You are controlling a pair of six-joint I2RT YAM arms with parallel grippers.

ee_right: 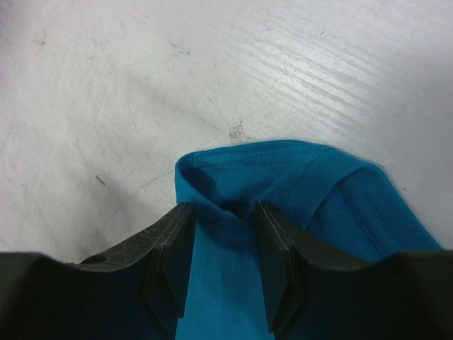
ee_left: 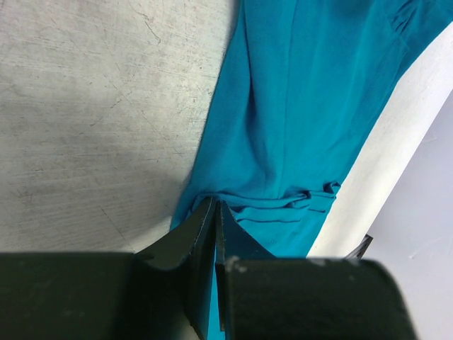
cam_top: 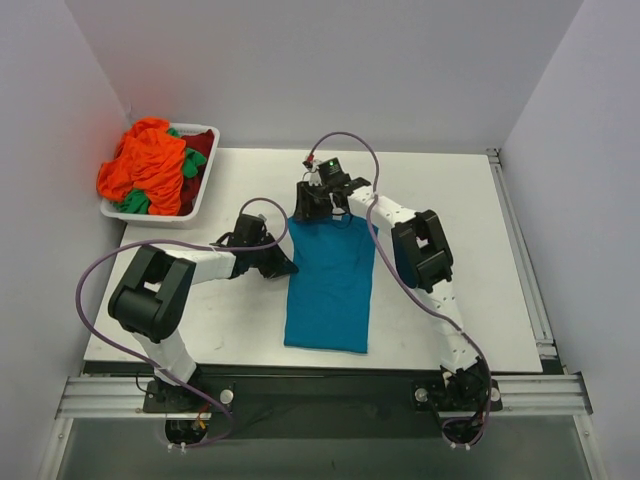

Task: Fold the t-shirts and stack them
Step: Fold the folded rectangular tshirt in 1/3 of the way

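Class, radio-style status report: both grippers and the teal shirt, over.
Left gripper shut on teal shirt's left edge. Right gripper part open around its far end. Shirt lies narrow, mid-table. Other shirts off in tray, no obstruction.

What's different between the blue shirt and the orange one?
The blue shirt lies flat in a long strip on the table; the orange shirt is bunched in the tray. The left gripper holds the blue shirt, and the right gripper is open around its edge; no gripper touches the orange shirt. Both are plain cloth.
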